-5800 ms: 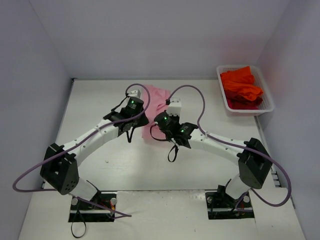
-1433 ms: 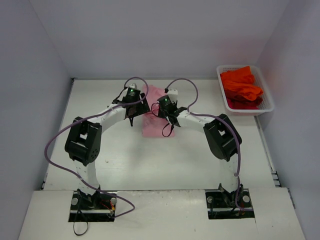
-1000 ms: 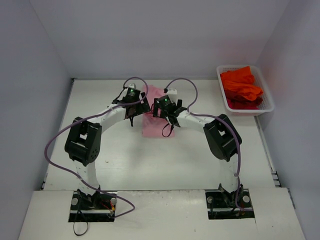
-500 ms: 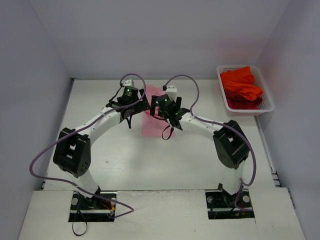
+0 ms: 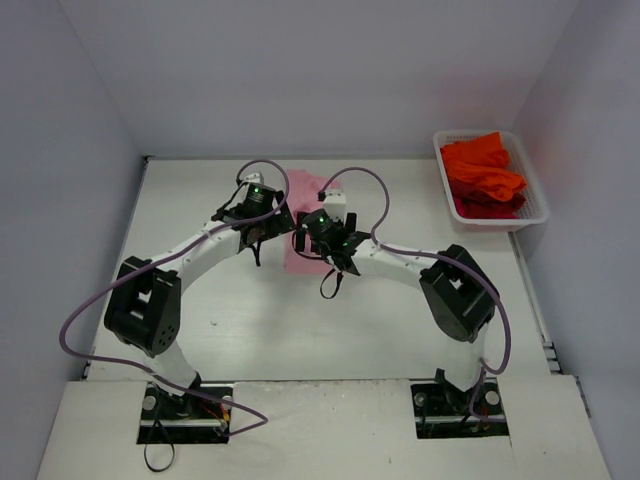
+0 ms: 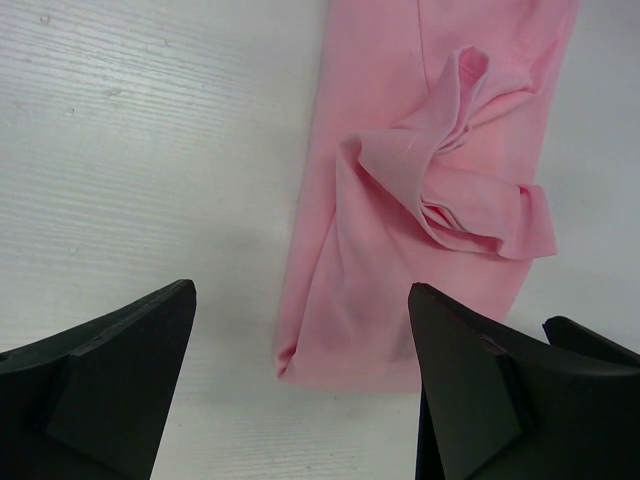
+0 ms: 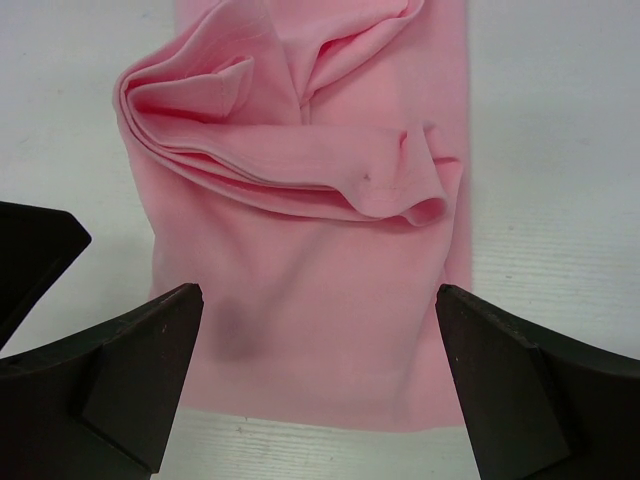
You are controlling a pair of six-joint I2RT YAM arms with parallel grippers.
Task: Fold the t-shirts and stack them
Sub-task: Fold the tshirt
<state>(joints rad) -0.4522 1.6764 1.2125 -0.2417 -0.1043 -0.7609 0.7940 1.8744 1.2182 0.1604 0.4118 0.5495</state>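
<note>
Both the left gripper (image 6: 300, 292) and the right gripper (image 7: 320, 290) gape wide and empty just above the pink t-shirt (image 6: 430, 190), which lies as a narrow strip with a bunched fold on top. Well right of it, orange-red t-shirts (image 5: 483, 175) fill a white basket (image 5: 497, 224).

White bench (image 5: 300, 330) sitting boxed in by pale walls

A back wall (image 5: 320, 70), a left wall (image 5: 60, 200) and a right wall (image 5: 595, 220), all plain lavender-grey, are rising straight from the bench's edges. Soft, even light is falling from above, casting only faint shadows. A white mesh basket (image 5: 500, 224) is resting in the far right corner, and a separate white strip (image 5: 330, 425) is running along the near edge.
</note>
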